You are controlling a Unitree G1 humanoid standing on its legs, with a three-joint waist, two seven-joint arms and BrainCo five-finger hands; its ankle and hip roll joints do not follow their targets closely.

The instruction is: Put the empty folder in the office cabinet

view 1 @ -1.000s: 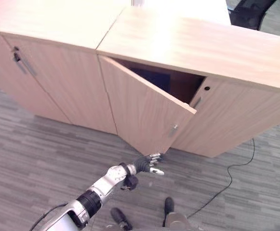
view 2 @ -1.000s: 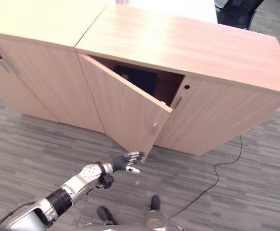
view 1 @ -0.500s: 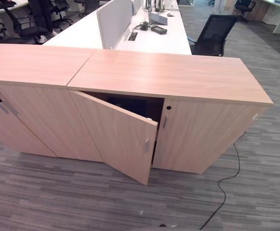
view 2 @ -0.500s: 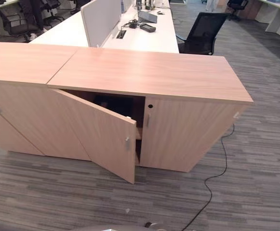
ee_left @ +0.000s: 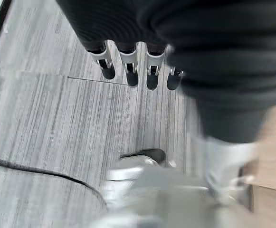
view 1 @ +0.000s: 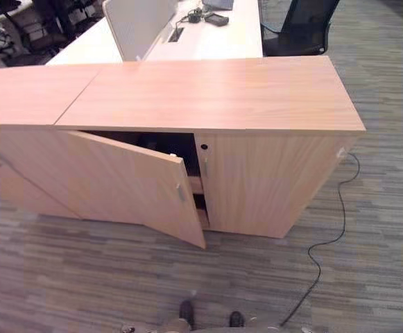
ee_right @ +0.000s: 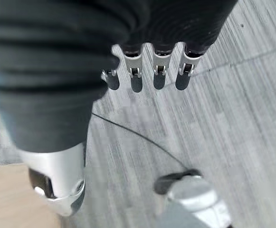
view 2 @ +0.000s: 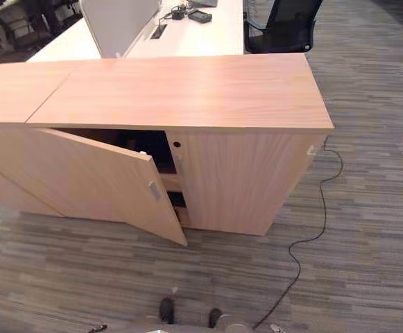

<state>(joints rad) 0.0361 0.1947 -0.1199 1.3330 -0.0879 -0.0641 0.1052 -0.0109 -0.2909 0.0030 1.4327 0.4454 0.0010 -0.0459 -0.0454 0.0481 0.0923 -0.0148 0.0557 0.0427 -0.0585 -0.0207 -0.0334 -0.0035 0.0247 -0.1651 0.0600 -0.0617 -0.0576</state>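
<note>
Cabinet door (view 1: 135,184) ajar; folder visible inside. Left hand (ee_left: 128,66) and right hand (ee_right: 147,71): fingers straight, relaxed, holding nothing. Placement done.

Low light-wood cabinet (view 1: 256,97) on grey striped carpet, flat top bare. Left door (view 1: 139,184) swung partly open, hinged at its left edge, free edge jutting forward off the front, small metal handle near that edge. Right door (view 1: 270,180) closed, round lock hole at its upper left corner. Dark interior behind the gap, shelf edges visible between the doors. Folder discernible inside.
</note>
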